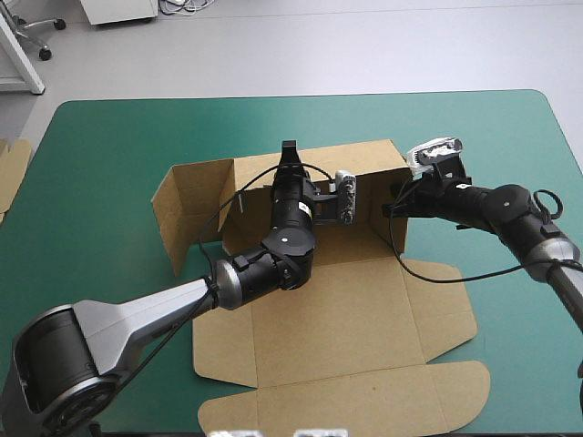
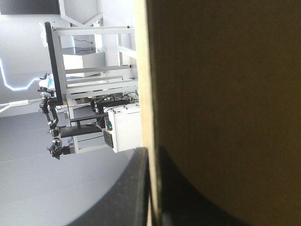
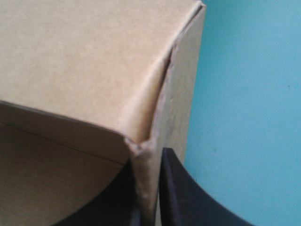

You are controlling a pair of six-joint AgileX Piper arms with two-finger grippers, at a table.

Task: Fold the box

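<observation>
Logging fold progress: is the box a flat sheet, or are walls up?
Partly folded. The box has far and side walls upright, left gripper and right gripper pinching them; lid flat.

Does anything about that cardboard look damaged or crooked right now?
Slightly. Where the right gripper pinches the box at its raised right wall, the board's folded edge looks creased and frayed. The left side wall also splays outward, not yet tucked. Otherwise nothing stands out.
</observation>
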